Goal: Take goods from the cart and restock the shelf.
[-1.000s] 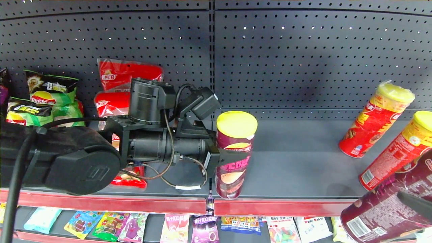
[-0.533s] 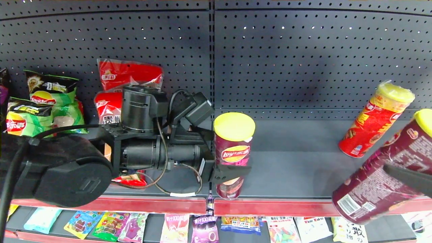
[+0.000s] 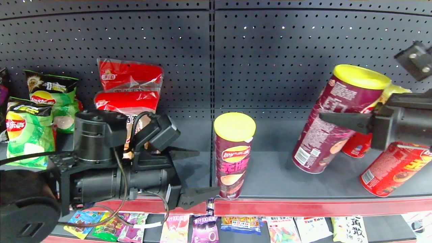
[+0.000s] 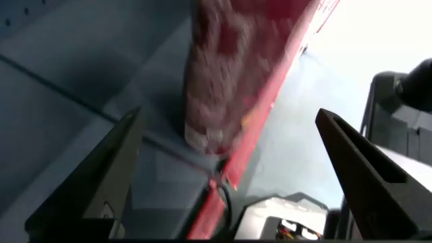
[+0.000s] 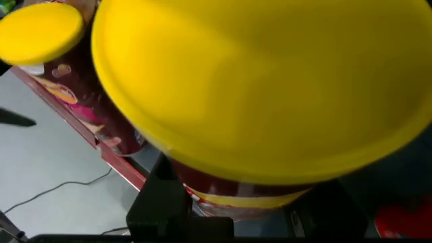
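Step in hand: I think the second purple can [image 3: 337,98] is being put on the shelf [image 3: 276,179].
Right gripper [image 3: 332,116]: its fingers are clamped on that can. One finger lies across the front.
Where the can is: at the right side of the shelf, tipped over to one side, yellow lid up. Its bottom is low over the shelf floor. I cannot tell if it touches.
First purple can [image 3: 234,158]: it stands up straight at the front edge, in the middle.
Left gripper [image 3: 209,172]: its fingers are wide apart and hold nothing. It is just beside the standing can, not touching.
Red cans [image 3: 393,168]: they stand close to the right of the tipped can.
Next move: I think the can must be turned straight, set down flat, then the fingers can open. It should not bump the red cans.
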Controlling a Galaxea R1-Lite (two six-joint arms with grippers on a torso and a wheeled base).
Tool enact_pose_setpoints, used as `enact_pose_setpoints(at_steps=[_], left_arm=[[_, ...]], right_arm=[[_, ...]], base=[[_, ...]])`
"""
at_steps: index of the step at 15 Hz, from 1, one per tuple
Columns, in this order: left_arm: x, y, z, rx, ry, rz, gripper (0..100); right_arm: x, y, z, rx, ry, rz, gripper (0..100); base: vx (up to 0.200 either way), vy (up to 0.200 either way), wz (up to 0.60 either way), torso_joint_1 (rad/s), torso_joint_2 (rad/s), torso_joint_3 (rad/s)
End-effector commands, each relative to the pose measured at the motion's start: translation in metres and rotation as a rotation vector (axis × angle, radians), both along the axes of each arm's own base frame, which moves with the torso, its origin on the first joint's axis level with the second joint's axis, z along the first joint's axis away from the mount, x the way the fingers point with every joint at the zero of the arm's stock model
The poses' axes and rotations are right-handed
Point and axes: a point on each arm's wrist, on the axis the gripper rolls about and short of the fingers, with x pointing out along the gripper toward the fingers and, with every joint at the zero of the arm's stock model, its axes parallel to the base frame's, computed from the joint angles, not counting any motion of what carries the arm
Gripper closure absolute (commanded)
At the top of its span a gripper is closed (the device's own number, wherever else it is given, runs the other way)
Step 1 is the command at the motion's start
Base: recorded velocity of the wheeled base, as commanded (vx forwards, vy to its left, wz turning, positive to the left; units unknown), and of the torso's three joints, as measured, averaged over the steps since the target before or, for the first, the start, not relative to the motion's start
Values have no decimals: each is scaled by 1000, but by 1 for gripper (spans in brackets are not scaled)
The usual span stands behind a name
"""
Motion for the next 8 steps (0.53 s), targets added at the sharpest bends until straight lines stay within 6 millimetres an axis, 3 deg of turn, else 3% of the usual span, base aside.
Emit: enact_pose_setpoints(at_steps=[1,2,3,4,5,8], left_arm=[[-18,17,3,-4,-13,23,0],[-19,20,2,0,-13,36,0],[-21,28,1,9,-19,73,0],[-23,30,1,9,-22,83,0],[-29,37,0,15,-21,117,0],[-36,49,-4,18,-10,145,0]], right_arm=[[40,32,-11,-28,54,65,100],[49,39,-12,-27,45,77,100],[73,51,-17,-20,8,80,100],[79,54,-19,-14,-5,82,100],[100,66,-23,-7,-22,86,100],[118,90,-29,-10,-17,125,100]], base=[[0,0,0,0,0,0],[0,0,0,0,0,0],[0,0,0,0,0,0],[0,0,0,0,0,0],[0,0,0,0,0,0],[0,0,0,0,0,0]])
